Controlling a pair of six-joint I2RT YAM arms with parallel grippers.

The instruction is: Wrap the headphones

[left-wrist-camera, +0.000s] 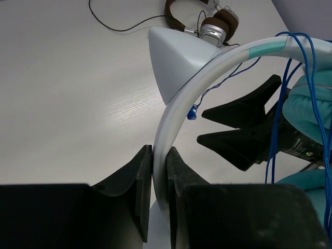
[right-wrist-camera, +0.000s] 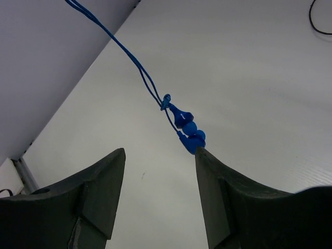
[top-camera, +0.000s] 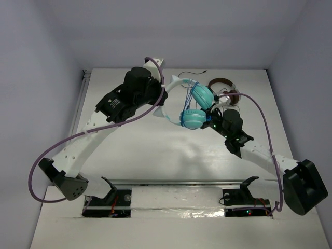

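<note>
Headphones [top-camera: 201,95] headband [left-wrist-camera: 175,101] pinched in left end effector [left-wrist-camera: 159,158].

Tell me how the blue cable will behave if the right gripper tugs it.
Likely floppy: the blue cable runs thin and doubled, in loose strands over the teal earcup. Probably light, so it may slip from the open right gripper; its thicker end looks the surer hold.
</note>
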